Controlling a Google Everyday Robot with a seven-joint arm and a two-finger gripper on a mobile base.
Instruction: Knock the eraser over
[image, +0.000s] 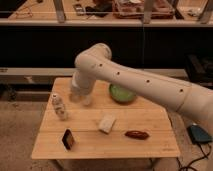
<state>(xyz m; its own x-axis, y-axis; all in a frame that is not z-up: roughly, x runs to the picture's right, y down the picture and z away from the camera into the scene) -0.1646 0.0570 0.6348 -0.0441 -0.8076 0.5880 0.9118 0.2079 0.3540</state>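
A white bottle (59, 106) stands just left of the gripper (80, 96), part-way toward the eraser (68, 139), upright nearer the front edge. Gripper open or closed: cannot tell. Rightward lie a pad (106, 123), bowl (121, 94) and pepper (136, 134).

table (150, 142): pale wood boards, pretty matt
arm (145, 82): smooth white plastic-looking shell, slight sheen
gripper (79, 94): same pale casing, well above the table's back left part
eraser (68, 139): black body, reddish-brown face, dull, near front left corner
pad (106, 123): beige, spongy, rough-ish
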